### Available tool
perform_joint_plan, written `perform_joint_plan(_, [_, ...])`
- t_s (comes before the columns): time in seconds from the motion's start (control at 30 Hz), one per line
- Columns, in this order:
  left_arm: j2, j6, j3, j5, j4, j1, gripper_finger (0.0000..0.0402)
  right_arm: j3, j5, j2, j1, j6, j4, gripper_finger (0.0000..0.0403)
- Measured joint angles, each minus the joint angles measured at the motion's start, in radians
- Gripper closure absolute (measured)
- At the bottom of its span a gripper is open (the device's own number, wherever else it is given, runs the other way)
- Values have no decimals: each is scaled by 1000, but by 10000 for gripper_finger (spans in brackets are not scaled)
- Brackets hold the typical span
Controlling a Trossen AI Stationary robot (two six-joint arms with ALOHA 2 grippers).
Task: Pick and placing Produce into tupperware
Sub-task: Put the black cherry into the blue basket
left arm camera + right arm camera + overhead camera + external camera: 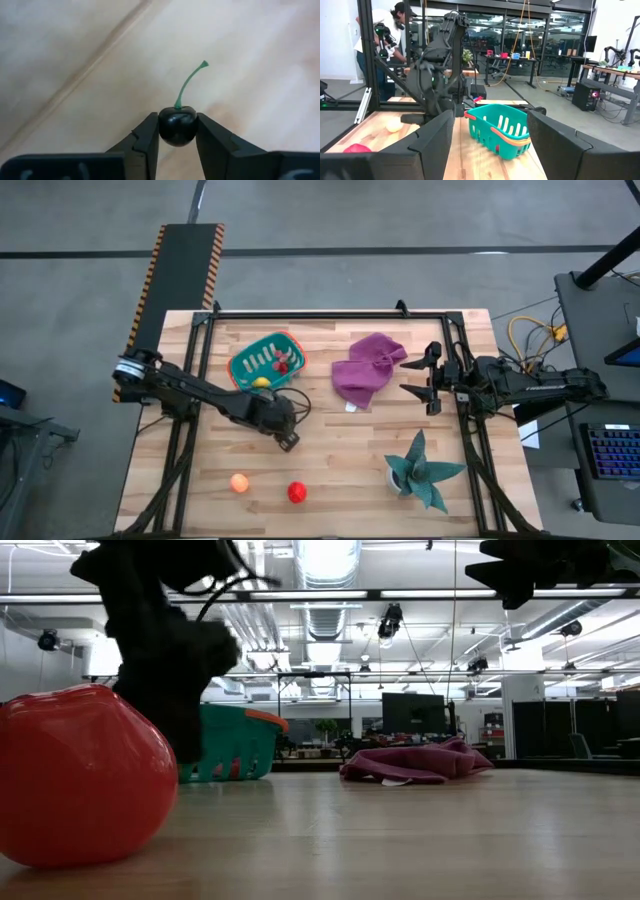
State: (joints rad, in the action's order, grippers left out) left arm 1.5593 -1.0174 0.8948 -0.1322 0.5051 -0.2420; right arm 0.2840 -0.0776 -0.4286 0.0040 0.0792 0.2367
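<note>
A small dark cherry [177, 125] with a green stem [190, 82] sits between the fingers of my left gripper [177, 137], which is shut on it. That gripper [288, 440] is over the table's middle, near of the teal tupperware [267, 360]. The tupperware holds a yellow piece [261, 382] and small red bits [283, 365]. An orange ball [239, 482] and a red ball [297, 492] rest on the wood near the front edge. My right gripper [425, 378] waits open at the table's right side, held level. My left gripper pinches the cherry's round body [162, 127] between its two fingers [148, 137], one on each side. The fingers slant down from above. The stem sticks out beyond the fingertips. The cherry no longer touches the table.
A purple cloth [368, 368] lies right of the tupperware. A teal spiky plant [422, 470] stands at the near right. In the low view the red ball [80, 775] looms close. A person [380, 40] stands beyond the table's left side.
</note>
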Motion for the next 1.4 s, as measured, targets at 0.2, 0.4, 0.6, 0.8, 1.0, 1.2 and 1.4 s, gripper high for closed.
perform_joint_plan(0.2, [-27, 273, 3, 44, -300, 0, 317, 0, 2, 0, 0, 0, 0, 156])
perform_joint_plan(0.4, [-63, 630, 4, 76, -589, 0, 317, 0, 1, 0, 0, 0, 1, 156])
perform_joint_plan(0.6, [-87, 868, 4, 80, -781, 0, 317, 0, 1, 0, 0, 0, 2, 156])
perform_joint_plan(0.8, [-97, 1004, 22, 80, -895, 8, 317, 0, 1, 0, 0, 0, 1, 156])
perform_joint_plan(1.0, [-104, 1167, 89, 75, -908, 13, 317, 0, 1, 0, 0, 0, 0, 156])
perform_joint_plan(1.2, [-104, 1284, 152, 75, -907, 13, 317, 0, 1, 0, 0, 0, -1, 156])
perform_joint_plan(1.4, [-108, 1312, 165, 69, -905, 16, 317, -1, 0, 0, 0, -1, -1, 156])
